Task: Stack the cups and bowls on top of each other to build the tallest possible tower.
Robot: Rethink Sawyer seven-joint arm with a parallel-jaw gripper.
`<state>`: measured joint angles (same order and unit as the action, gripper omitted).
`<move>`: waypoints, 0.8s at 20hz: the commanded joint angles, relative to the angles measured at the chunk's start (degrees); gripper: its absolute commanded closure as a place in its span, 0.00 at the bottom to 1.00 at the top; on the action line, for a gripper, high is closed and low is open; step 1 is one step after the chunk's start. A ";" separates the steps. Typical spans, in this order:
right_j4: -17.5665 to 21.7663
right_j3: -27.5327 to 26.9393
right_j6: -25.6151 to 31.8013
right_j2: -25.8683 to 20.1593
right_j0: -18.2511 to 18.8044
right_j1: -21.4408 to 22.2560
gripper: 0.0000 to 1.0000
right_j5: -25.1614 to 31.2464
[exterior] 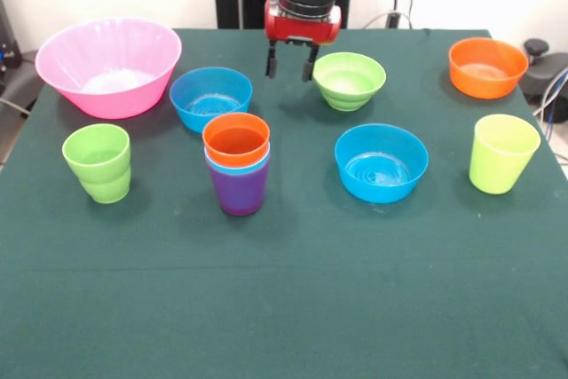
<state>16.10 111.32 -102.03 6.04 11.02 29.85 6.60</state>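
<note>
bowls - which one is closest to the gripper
The ridged green bowl, just beside the open gripper. The nearer blue bowl sits a little further off; the others are well away.

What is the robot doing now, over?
End effector open, empty, hovering between blue bowl and green bowl. Tower: orange cup in light blue in purple. Nothing blocking it.

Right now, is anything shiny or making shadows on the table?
Front view: soft, even light; the pink bowl shows a pale sheen inside, the nearer blue bowl a faint gleam; the stacked cups and the open gripper cast only dim shadows on the green cloth.
</note>
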 commanded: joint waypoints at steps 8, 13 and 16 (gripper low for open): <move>1.58 1.19 -4.98 -5.03 1.04 3.34 0.00 -0.31; 0.44 0.48 -4.66 -5.60 0.86 4.42 0.00 2.60; 0.42 0.05 -4.78 -5.17 0.45 4.29 0.00 2.65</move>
<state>16.11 111.89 -102.03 6.04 11.41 34.01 6.61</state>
